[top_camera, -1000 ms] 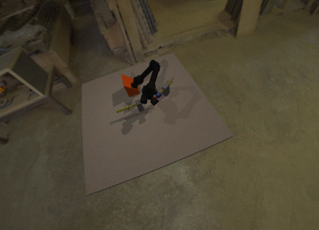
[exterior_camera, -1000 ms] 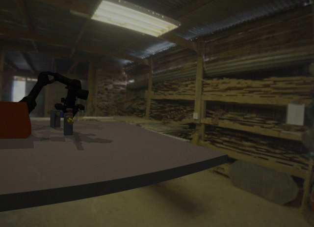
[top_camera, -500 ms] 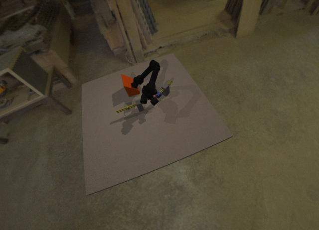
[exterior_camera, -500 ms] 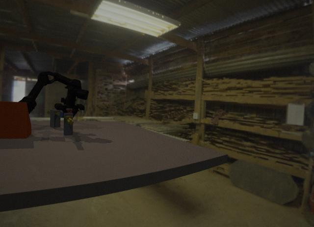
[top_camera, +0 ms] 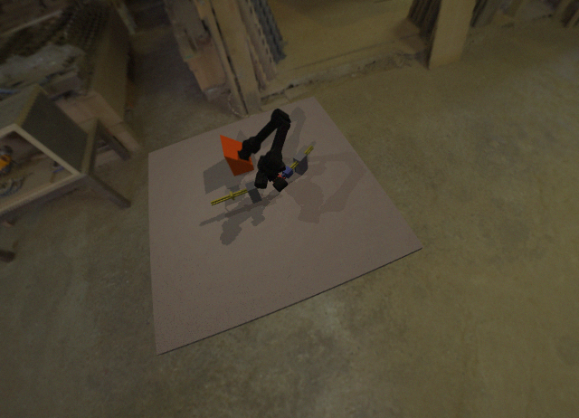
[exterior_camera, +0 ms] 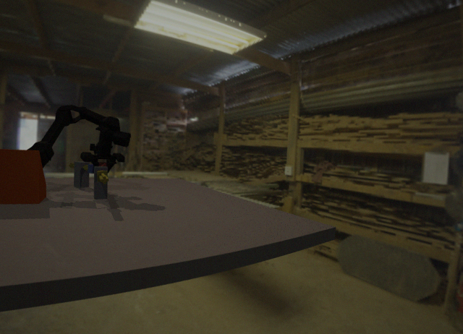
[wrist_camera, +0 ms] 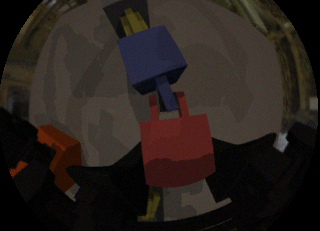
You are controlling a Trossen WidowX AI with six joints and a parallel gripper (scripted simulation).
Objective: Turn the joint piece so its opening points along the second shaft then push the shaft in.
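The red joint piece (wrist_camera: 176, 146) is between the fingers of my gripper (wrist_camera: 168, 134) (top_camera: 277, 176), which is shut on it. Its fork straddles the tongue of the blue hinge part (wrist_camera: 151, 56) (top_camera: 287, 171). The blue part sits on the end of the first yellow shaft (top_camera: 308, 149) (wrist_camera: 133, 22), which comes out of a grey block (top_camera: 301, 164) (wrist_camera: 113, 12). The second yellow shaft (top_camera: 224, 198) (exterior_camera: 103, 176) (wrist_camera: 151, 205) has a small collar and passes into the second grey block (top_camera: 254, 194) (exterior_camera: 100, 186). The red piece's opening and the shaft's inner end are hidden.
A large orange block (top_camera: 235, 158) (exterior_camera: 22, 177) (wrist_camera: 65, 153) stands beside the arm's base. The two blocks and the arm stand on a pinkish-grey table top (top_camera: 280, 273) (exterior_camera: 149, 237). The arm arches over the blocks from the orange block's side.
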